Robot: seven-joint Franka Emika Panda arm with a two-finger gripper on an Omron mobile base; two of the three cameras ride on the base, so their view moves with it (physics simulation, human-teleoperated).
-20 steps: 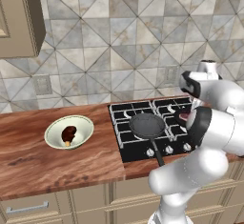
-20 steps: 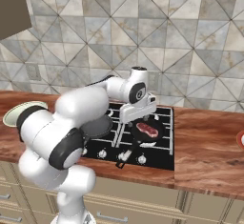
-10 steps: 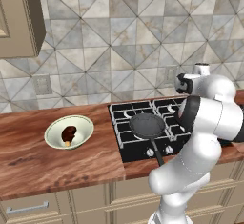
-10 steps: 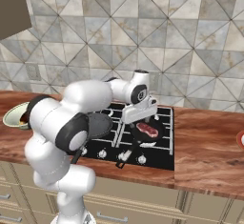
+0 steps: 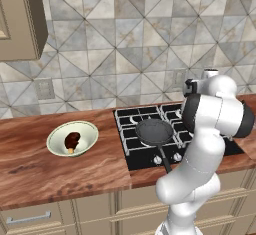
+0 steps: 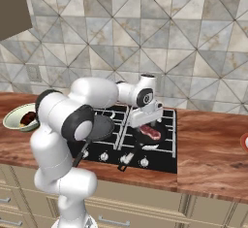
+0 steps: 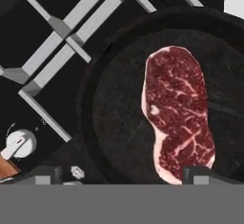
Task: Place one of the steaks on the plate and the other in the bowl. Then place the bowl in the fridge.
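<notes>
The steak (image 7: 177, 116) runs under a fingertip (lower end hidden) in hand view.

Marbled raw steak (image 7: 178, 111) on a matt black pan (image 7: 114, 123), wooden counter (image 5: 55, 171).

Even, soft light throughout, no single lamp evident. Tiled wall (image 5: 125, 44) bright, flat, no glare. Counter (image 5: 60, 164) warm, mid-toned, faint soft shadow under bowl (image 5: 73, 138). Arm (image 6: 87, 101) white with gentle shading underneath, no distinct shadow on hob (image 6: 145, 139) beneath it. Pan (image 5: 155, 131) dull sheen, no hotspot. Base views slightly soft, low detail, jagged edges on tile seams. Hand view sharper: steak (image 7: 178, 113) marbling crisp, skillet (image 7: 119, 123) near black, grates (image 7: 62, 37) pale grey. No edge warping, no motion blur.
</notes>
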